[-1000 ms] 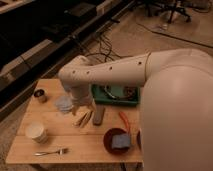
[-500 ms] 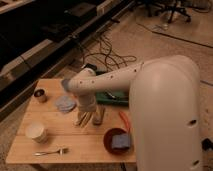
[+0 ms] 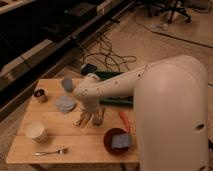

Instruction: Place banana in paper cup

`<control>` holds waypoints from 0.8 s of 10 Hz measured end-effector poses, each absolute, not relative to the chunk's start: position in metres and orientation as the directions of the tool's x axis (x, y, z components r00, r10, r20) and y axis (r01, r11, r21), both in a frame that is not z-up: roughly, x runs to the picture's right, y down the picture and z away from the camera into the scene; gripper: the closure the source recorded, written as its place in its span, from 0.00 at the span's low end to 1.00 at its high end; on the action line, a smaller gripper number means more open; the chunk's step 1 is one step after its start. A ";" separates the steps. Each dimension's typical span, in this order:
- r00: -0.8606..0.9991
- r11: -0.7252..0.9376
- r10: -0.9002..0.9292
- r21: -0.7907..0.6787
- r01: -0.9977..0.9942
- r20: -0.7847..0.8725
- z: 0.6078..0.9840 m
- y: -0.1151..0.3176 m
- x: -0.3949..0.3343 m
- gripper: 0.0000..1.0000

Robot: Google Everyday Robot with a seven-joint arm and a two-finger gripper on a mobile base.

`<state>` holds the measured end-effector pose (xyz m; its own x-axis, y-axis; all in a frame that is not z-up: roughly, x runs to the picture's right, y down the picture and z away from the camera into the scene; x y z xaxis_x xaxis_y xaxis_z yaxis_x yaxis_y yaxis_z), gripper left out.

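The banana (image 3: 81, 120), a small pale-yellow pair of thin strips, lies on the wooden table (image 3: 75, 142) near its middle. My gripper (image 3: 89, 114) hangs at the end of the white arm, directly over the banana's right end and close to the table top. It is open, with nothing held. The paper cup (image 3: 37, 131), short, wide and cream-white, stands upright near the table's front left, well apart from the gripper.
A flat dark grey bar (image 3: 99, 117) lies just right of the banana and an orange stick (image 3: 124, 120) farther right. A red bowl (image 3: 118, 141) holds a blue thing. A fork (image 3: 50, 151), a metal cup (image 3: 40, 95), grey-blue lids (image 3: 65, 104) and a green tray (image 3: 117, 101) surround them.
The arm has come mostly straight down, bringing the gripper lower over the banana. The objects on the table have not moved.
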<state>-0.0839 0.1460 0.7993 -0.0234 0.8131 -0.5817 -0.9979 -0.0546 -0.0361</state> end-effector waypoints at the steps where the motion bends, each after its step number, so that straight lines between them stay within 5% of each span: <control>1: -0.025 -0.072 0.819 -0.060 -0.996 -0.573 0.803 0.145 -0.086 0.35; 8: -0.032 -0.106 0.825 -0.099 -0.989 -0.564 0.823 0.136 -0.098 0.35</control>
